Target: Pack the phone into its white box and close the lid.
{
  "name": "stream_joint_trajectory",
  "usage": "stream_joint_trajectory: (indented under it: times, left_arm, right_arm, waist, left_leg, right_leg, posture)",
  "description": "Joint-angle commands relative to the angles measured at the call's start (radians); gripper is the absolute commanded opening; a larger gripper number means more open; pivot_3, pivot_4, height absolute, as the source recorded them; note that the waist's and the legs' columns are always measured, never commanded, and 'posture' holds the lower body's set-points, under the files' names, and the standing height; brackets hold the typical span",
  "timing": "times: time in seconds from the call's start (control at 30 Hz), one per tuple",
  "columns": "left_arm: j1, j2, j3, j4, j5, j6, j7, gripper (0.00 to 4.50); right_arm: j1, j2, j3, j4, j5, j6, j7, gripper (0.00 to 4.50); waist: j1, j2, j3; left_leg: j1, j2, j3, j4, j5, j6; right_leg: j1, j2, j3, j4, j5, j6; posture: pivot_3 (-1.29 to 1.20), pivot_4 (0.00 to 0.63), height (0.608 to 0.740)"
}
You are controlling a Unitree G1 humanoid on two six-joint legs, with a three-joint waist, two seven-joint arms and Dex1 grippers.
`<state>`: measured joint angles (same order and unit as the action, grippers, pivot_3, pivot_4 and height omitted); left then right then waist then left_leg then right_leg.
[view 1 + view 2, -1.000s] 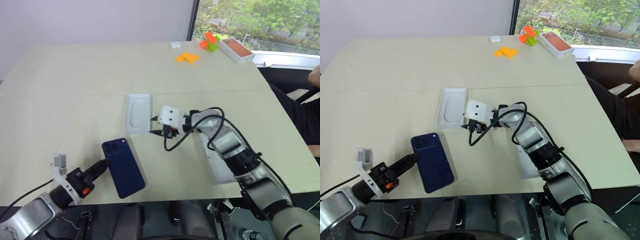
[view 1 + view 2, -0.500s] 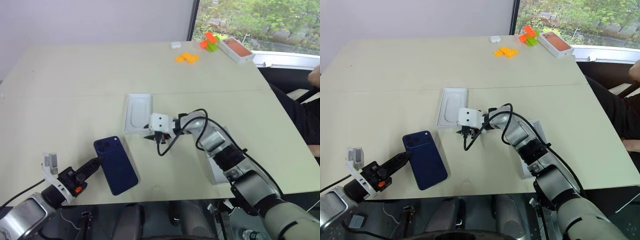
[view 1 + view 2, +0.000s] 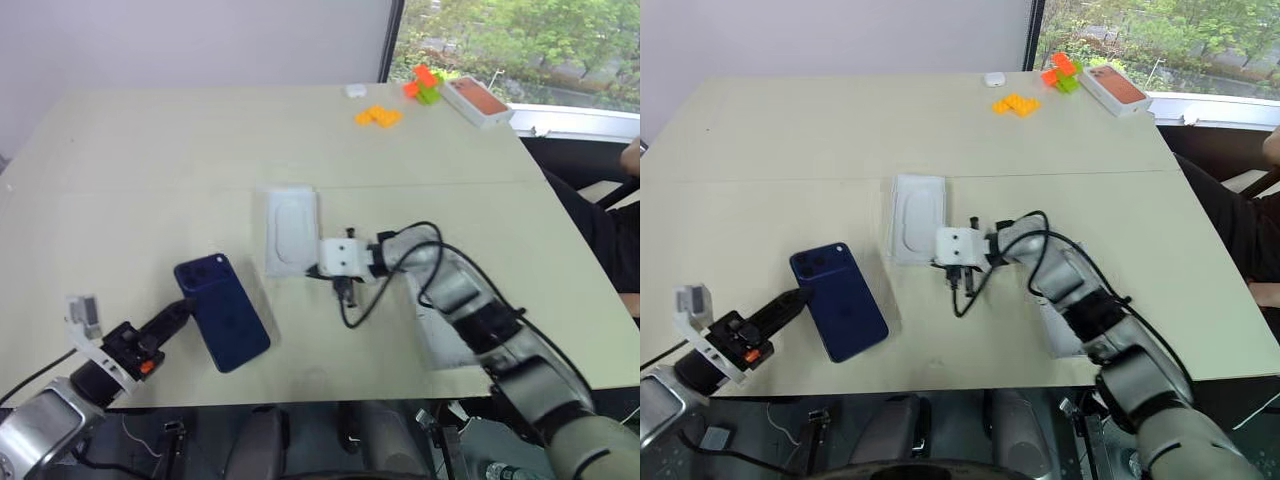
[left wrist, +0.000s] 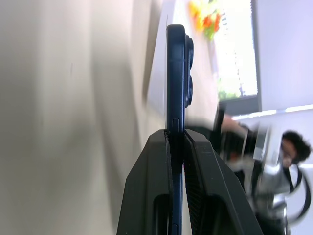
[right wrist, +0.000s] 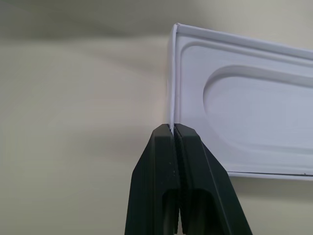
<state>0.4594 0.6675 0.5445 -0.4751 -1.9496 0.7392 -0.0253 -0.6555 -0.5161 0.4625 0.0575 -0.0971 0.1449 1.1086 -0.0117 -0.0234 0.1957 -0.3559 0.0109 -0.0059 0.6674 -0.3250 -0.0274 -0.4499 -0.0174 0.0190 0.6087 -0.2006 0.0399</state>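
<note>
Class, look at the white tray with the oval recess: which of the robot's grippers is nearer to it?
Right. The right gripper is shut on the rim of the white tray; the left gripper is apart from it, shut on the phone.

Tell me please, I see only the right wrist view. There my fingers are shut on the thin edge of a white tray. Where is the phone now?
Observer: The phone is in the left gripper, which is shut on its near end. It is to the left of the tray and closer to the robot.
Operator: Which side of the phone faces up?
Observer: Its back. The camera lenses are at the end far from the gripper.
Operator: Is there any other box part on the table?
Observer: Yes, a flat white piece lies under the right forearm, near the table's front edge.
</note>
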Motion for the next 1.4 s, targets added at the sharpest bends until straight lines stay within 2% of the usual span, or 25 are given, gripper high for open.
stream_joint_trajectory:
  times: [0.03,0.1,0.27,0.43,0.6,0.7,0.8,0.93,1.07,1.4]
  left_arm:
    - [-0.038,0.004,0.037,-0.013,-0.023,-0.003,-0.018,0.00]
    - [-0.071,0.022,0.013,-0.005,-0.023,0.004,0.005,0.00]
    - [-0.144,0.020,-0.047,-0.007,-0.023,0.014,0.038,0.00]
    - [-0.216,0.005,-0.128,-0.014,-0.023,0.028,0.062,0.00]
    - [-0.278,0.014,-0.213,0.000,-0.023,0.039,0.114,0.00]
    - [-0.345,-0.021,-0.272,0.005,-0.023,0.026,0.151,0.00]
    - [-0.395,-0.039,-0.322,0.011,-0.023,0.031,0.192,0.00]
    - [-0.499,-0.028,-0.420,0.074,-0.023,0.052,0.305,0.00]
    - [-0.580,-0.051,-0.474,0.123,-0.023,0.076,0.401,0.00]
    - [-0.670,-0.131,-0.502,0.126,-0.023,0.111,0.495,0.00]
  right_arm:
    - [0.056,-0.076,-0.045,-0.192,0.060,0.052,0.069,0.03]
    - [0.128,-0.147,-0.052,-0.311,0.077,0.092,0.102,0.03]
    - [0.246,-0.238,-0.056,-0.493,0.105,0.181,0.128,0.03]
    - [0.266,-0.231,-0.061,-0.541,0.111,0.260,0.087,0.03]
    - [0.257,-0.244,-0.059,-0.552,0.150,0.304,0.110,0.03]
    - [0.254,-0.245,-0.093,-0.583,0.194,0.334,0.105,0.88]
    - [0.256,-0.254,-0.142,-0.613,0.252,0.372,0.102,2.30]
    - [0.261,-0.283,-0.223,-0.629,0.342,0.429,0.107,2.30]
    - [0.277,-0.316,-0.261,-0.593,0.343,0.425,0.082,2.30]
    - [0.313,-0.352,-0.277,-0.513,0.309,0.356,0.027,2.30]
  waist:
    - [-0.003,0.000,0.000]
    - [-0.002,0.000,0.000]
    - [-0.003,-0.001,0.000]
    - [-0.002,-0.001,-0.001]
    - [-0.001,-0.002,-0.001]
    - [0.000,-0.002,-0.001]
    - [0.001,-0.002,-0.001]
    - [0.002,-0.002,-0.001]
    - [0.001,-0.002,-0.001]
    - [0.001,-0.002,-0.001]
  left_leg:
    - [0.000,0.000,0.000,0.000,0.000,0.000]
    - [0.001,0.000,0.000,0.000,0.000,0.000]
    - [0.002,0.000,0.000,0.000,0.000,0.000]
    - [0.003,0.001,0.000,0.002,0.001,-0.001]
    - [0.003,0.001,0.000,0.002,0.001,-0.001]
    - [0.002,0.001,0.000,0.002,0.001,-0.001]
    - [0.002,0.000,0.000,0.002,0.001,-0.001]
    - [0.002,0.000,0.000,0.002,0.001,-0.001]
    - [0.003,-0.001,0.000,0.003,0.001,-0.001]
    - [0.003,-0.001,0.000,0.003,0.001,-0.001]
  right_leg:
    - [0.000,0.000,0.000,0.000,0.000,0.000]
    - [0.000,0.001,0.000,0.000,0.000,0.000]
    - [0.000,0.002,0.000,0.003,0.000,0.001]
    - [0.000,0.003,0.001,0.005,-0.001,0.002]
    - [0.000,0.004,0.000,0.005,0.000,0.000]
    - [0.000,0.004,0.000,0.005,0.001,-0.002]
    - [0.000,0.003,0.000,0.004,0.001,-0.002]
    - [0.001,0.002,0.001,0.005,0.001,-0.002]
    - [0.003,0.003,-0.001,0.005,0.001,-0.002]
    - [0.003,0.003,0.000,0.005,0.002,-0.001]
  posture:
    - [0.00,0.150,0.740]
    - [0.00,0.150,0.740]
    - [0.00,0.150,0.740]
    - [0.00,0.150,0.740]
    - [0.00,0.150,0.740]
    - [0.00,0.150,0.740]
    - [0.00,0.150,0.740]
    - [0.00,0.150,0.740]
    - [0.00,0.150,0.740]
    - [0.00,0.150,0.740]
